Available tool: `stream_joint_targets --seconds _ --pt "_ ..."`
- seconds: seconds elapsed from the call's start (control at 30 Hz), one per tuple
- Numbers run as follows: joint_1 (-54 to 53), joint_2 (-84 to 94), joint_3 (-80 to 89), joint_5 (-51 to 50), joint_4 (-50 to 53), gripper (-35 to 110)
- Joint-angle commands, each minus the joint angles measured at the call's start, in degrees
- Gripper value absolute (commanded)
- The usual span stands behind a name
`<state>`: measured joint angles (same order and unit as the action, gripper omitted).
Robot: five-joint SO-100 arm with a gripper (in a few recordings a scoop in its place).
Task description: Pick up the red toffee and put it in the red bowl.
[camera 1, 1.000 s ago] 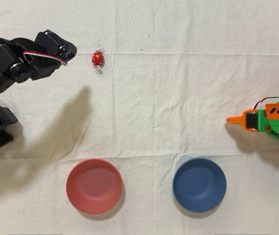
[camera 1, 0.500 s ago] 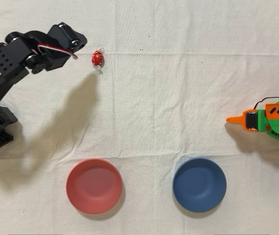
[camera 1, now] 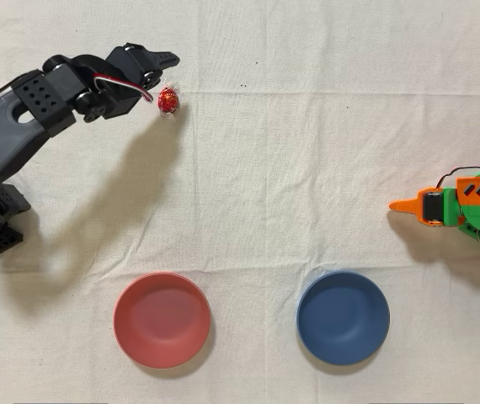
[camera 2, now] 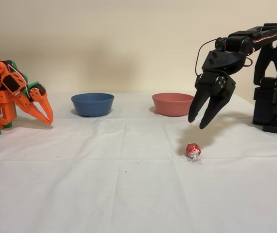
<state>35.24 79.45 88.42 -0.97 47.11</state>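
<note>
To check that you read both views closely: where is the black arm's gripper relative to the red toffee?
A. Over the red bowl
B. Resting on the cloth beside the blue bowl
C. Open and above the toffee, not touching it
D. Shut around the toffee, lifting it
C: in the fixed view the gripper hangs open above the red toffee, which lies on the cloth with a gap between them.

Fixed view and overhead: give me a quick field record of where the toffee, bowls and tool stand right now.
tool: black arm's tool, open, tips pointing down, hanging above the toffee
red toffee: on the white cloth, not gripped
gap: tool tips clear of the toffee in the fixed view
red bowl: empty, left of the blue bowl in the overhead view
blue bowl: empty
orange arm: idle
</note>
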Motion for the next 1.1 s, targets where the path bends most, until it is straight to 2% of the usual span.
stream_joint_targets --seconds 0.0,0.37,0.63,1.07 --pt "-0.2 0.3 -2.8 1.2 -1.6 25" --pt "-3.7 -0.4 5.1 3.9 -5.6 27" --pt "-7.2 5.4 12.2 5.4 -5.9 27" --pt "-6.8 10.7 16.3 4.7 -5.0 28"
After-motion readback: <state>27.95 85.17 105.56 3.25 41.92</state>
